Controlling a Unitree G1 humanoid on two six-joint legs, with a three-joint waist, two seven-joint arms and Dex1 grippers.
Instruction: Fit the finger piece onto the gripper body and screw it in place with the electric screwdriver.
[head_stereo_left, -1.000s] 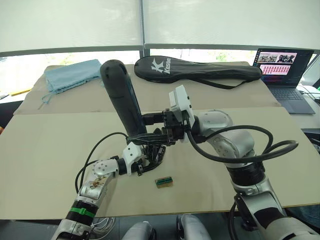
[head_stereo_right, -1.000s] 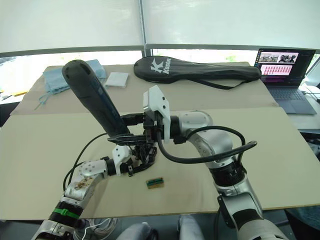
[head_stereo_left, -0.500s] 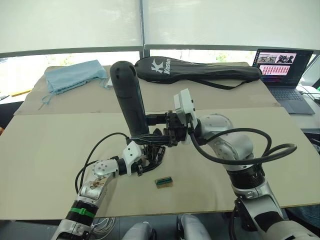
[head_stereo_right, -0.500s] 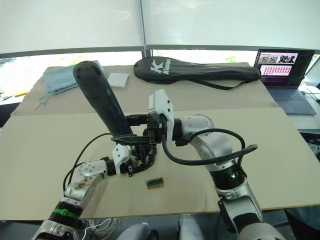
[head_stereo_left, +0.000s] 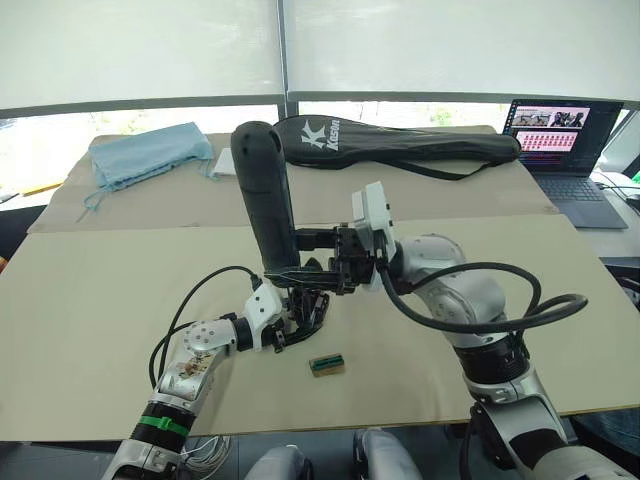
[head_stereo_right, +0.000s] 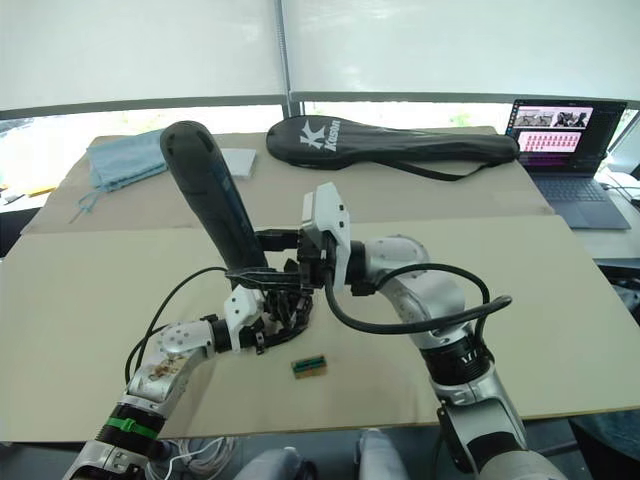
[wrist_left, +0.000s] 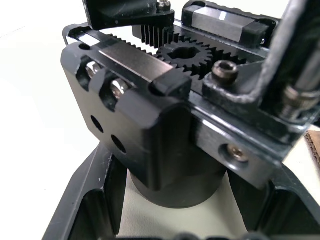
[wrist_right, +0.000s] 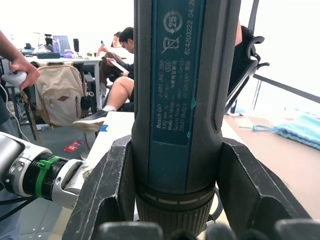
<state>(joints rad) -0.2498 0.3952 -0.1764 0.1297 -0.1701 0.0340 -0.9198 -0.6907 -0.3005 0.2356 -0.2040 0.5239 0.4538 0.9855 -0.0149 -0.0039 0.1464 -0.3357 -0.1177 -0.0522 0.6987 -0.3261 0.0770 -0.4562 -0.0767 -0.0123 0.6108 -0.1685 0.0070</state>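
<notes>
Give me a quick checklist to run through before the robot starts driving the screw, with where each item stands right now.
1. Right gripper shut on the electric screwdriver: ok, a finger on each side of the barrel.
2. Left gripper shut on the gripper body: ok, fingers flank its round base.
3. Screwdriver upright over the gripper body: not ok, it leans toward the robot's left.
4. Bit seated in a screw head: cannot tell, the tip is hidden.
5. Finger piece fitted squarely: cannot tell.
6. Small green-and-brown block away from the work: ok, it lies apart on the table.

Beige table (head_stereo_left: 90, 290), white window blinds (head_stereo_left: 140, 45), open laptop (head_stereo_left: 560, 140)
</notes>
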